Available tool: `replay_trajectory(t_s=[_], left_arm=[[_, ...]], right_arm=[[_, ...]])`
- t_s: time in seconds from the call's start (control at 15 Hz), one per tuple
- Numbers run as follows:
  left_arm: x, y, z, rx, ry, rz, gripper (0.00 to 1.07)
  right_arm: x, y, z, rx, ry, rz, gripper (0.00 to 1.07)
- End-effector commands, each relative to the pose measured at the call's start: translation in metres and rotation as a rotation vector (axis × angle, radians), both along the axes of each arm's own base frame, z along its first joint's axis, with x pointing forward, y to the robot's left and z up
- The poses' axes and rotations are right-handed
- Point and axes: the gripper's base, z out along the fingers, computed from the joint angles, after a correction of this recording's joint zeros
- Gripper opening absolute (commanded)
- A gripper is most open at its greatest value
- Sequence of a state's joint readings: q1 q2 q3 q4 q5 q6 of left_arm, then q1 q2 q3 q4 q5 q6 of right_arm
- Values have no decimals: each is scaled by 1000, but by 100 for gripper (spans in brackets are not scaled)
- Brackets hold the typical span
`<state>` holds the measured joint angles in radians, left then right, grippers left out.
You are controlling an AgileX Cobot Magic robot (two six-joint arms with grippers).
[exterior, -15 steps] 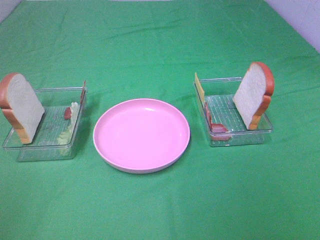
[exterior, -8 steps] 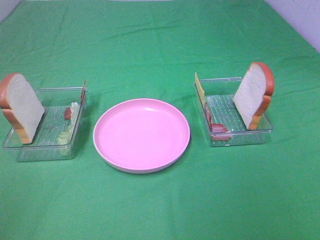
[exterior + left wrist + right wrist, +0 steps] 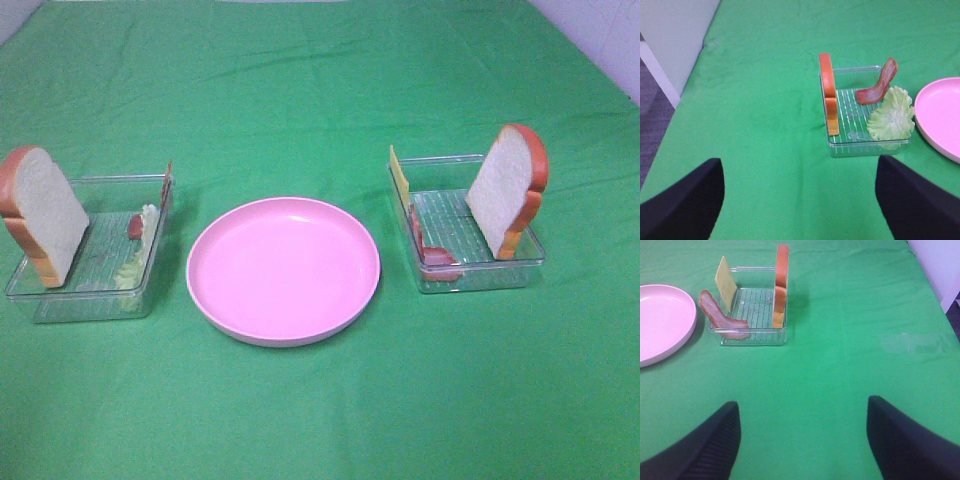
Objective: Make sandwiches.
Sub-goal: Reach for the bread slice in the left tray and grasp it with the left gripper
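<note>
— So, where are the sandwich parts to be found?
— They are kept apart in two trays. At the left edge of the high view, the left bread slice (image 3: 40, 212) is stood on edge at the outer end of the left tray (image 3: 60, 300). The lettuce (image 3: 891, 116) and the left bacon strip (image 3: 877, 87) are leaned at the end of that tray nearest the pink plate (image 3: 283, 268)
— And right of centre?
— The right bread slice (image 3: 508, 190) is propped upright at the outer end of the right tray (image 3: 490, 275). The cheese (image 3: 399, 175) is stood on edge against the plate-side wall, and the right bacon strip (image 3: 437, 256) is draped along that same side, toward the tray's lower corner. The plate is set mid-frame between the trays, on the green cloth (image 3: 320, 80)
— How are the grippers held?
— They are shown by the wrist views only. The left gripper (image 3: 799, 160) and the right gripper (image 3: 802, 402) are each seen with fingers spread wide above bare cloth, well apart from the trays
</note>
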<state>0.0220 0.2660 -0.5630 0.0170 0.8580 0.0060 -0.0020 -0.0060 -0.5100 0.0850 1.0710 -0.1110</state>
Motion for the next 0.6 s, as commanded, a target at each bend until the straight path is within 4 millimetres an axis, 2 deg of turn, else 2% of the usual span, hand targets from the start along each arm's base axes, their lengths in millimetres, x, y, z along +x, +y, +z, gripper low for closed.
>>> replay_trajectory(t_s=[0.07, 0.2, 0.33, 0.4, 0.6], left_arm=[[38, -2, -4, -45, 118, -5, 79], [61, -1, -7, -53, 218, -4, 79], [103, 0, -10, -58, 365, -1, 79], [141, 0, -10, -71, 461, 0, 79], [189, -1, -16, -95, 540, -2, 79]], right_arm=[[-1, 0, -1, -3, -21, -4, 68], [-1, 0, -1, -3, -21, -4, 68], [-1, 0, -1, -3, -21, -4, 68], [-1, 0, -1, -3, -21, -4, 68], [-1, 0, -1, -3, -21, -4, 68]])
